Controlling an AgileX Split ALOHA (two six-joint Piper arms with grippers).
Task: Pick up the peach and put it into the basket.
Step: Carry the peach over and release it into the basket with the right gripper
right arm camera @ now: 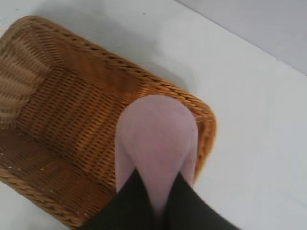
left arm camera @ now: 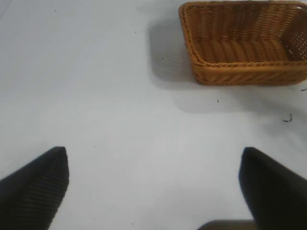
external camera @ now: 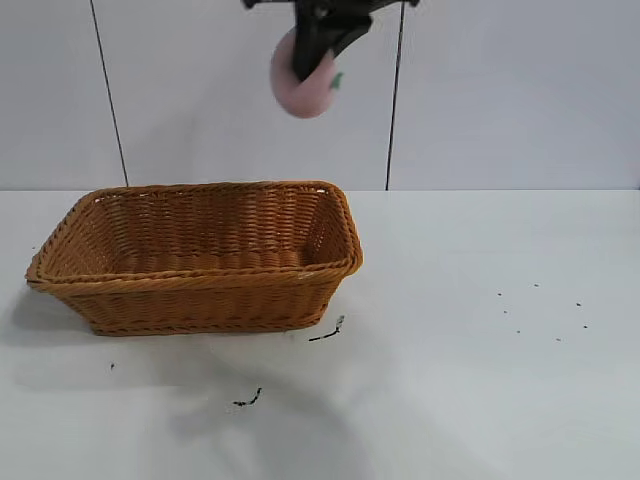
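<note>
My right gripper is shut on the pale pink peach and holds it high in the air, above the right end of the orange-brown wicker basket. In the right wrist view the peach sits between my dark fingers, over the basket's right end near its rim. The basket is empty and stands on the white table at the left. My left gripper is open and empty, held above bare table well away from the basket.
Small dark scraps lie on the white table in front of the basket and nearer the front. Tiny dark specks dot the table at the right. A grey panelled wall stands behind.
</note>
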